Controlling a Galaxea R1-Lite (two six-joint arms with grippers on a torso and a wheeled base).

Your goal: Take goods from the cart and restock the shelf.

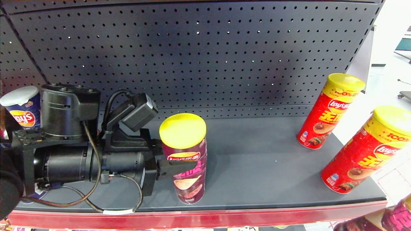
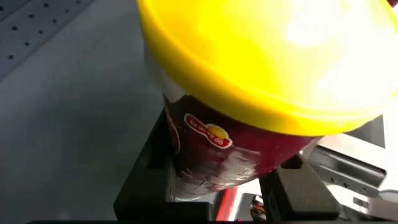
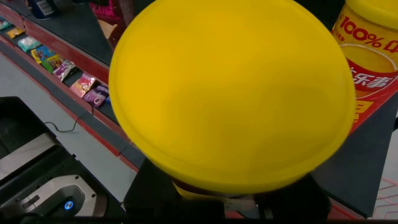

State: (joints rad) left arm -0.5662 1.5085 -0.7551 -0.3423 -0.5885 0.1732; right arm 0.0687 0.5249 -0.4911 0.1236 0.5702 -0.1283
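Right can [image 1: 379, 219]: maroon with a yellow lid, nearest of all, below the shelf's front lip, leaning.
Right claw [image 3: 227, 199]: closed around the right can [image 3: 230, 93] under its lid.
Left can [image 1: 188, 166]: maroon with a yellow lid, near the front edge of the shelf [image 1: 257, 166]. Its base is at or just above the board; contact cannot be told.
Left claw [image 1: 184, 163]: closed around the left can's upper body, coming in level from the robot's left.
Key relation: the left can [image 2: 211, 143] sits at the left claw's [image 2: 224, 186] tip, its long axis vertical and lid up, square to the fingers. Letting go probably needs the fingers spread, then a straight pull-back leftward.
Red cans [image 1: 330, 112] [image 1: 362, 150]: upright, well apart to the right.
Blue can [image 1: 22, 109]: far left, at the back.
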